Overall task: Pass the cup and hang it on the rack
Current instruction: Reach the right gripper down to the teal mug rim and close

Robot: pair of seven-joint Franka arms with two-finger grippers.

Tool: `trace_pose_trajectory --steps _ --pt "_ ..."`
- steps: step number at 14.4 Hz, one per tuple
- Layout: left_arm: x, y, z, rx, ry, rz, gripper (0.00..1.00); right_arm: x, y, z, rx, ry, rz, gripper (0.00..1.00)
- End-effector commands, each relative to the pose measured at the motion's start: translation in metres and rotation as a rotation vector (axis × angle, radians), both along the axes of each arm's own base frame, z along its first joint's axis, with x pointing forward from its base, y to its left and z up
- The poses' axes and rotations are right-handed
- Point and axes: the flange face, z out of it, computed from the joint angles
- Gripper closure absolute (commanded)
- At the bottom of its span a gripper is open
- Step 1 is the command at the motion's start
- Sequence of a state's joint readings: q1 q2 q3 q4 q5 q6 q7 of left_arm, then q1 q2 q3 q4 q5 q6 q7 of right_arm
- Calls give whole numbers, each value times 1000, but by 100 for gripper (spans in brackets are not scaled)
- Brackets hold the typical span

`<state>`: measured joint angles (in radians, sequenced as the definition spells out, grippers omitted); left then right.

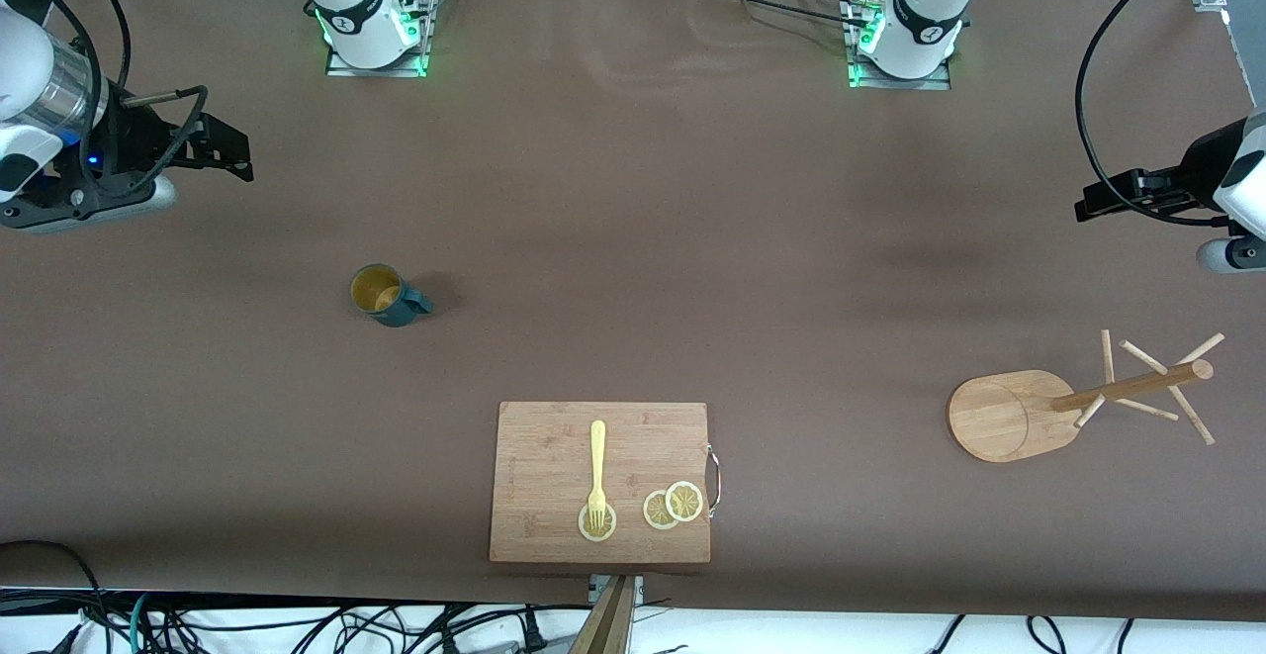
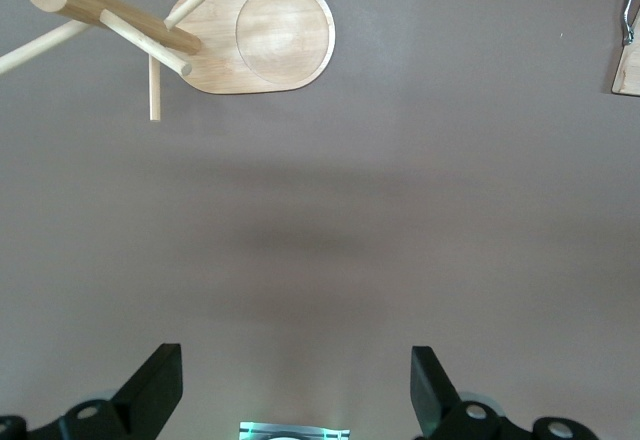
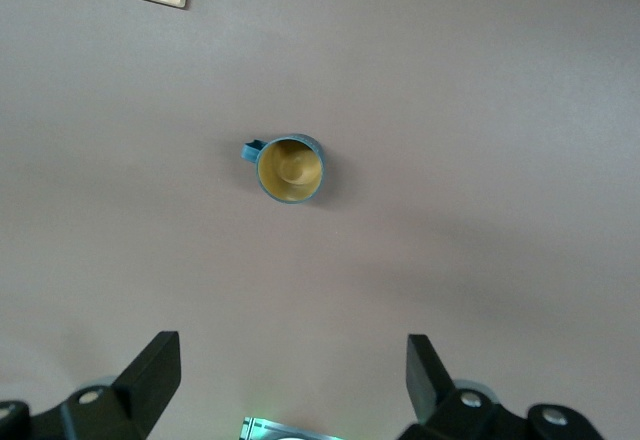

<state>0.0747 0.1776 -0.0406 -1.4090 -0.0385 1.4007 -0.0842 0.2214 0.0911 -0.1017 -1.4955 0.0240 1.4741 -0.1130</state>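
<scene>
One cup (image 1: 386, 295), one rack (image 1: 1068, 407), one cutting board (image 1: 600, 481), one fork (image 1: 596, 472) and what look like three lemon slices (image 1: 673, 506) sit on the tabletop (image 1: 633, 238); two claws are open, the left claw (image 1: 1113, 197) and the right claw (image 1: 229, 151).

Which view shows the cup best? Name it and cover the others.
The right wrist view: it looks straight down on the upright cup, showing its rim, yellowish inside and handle. The front view shows it smaller on the table, handle turned toward the left arm's end. The left wrist view does not show it.

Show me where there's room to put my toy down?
Bare tablecloth lies between the cup and the rack, and between the arm bases and the cutting board. The board is crowded with a fork and lemon slices.
</scene>
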Motion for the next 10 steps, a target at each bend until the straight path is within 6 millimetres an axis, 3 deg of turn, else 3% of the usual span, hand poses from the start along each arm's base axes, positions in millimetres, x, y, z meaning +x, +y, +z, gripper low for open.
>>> trace_pose_trajectory --steps 1,6,10 --pt "4 0 5 9 -11 4 0 -3 0 6 -17 -3 7 0" --pt "4 1 5 9 -11 6 0 -5 6 -5 -17 44 13 0" --pt "4 1 5 8 -9 6 0 -16 -4 -72 -20 61 -11 0"
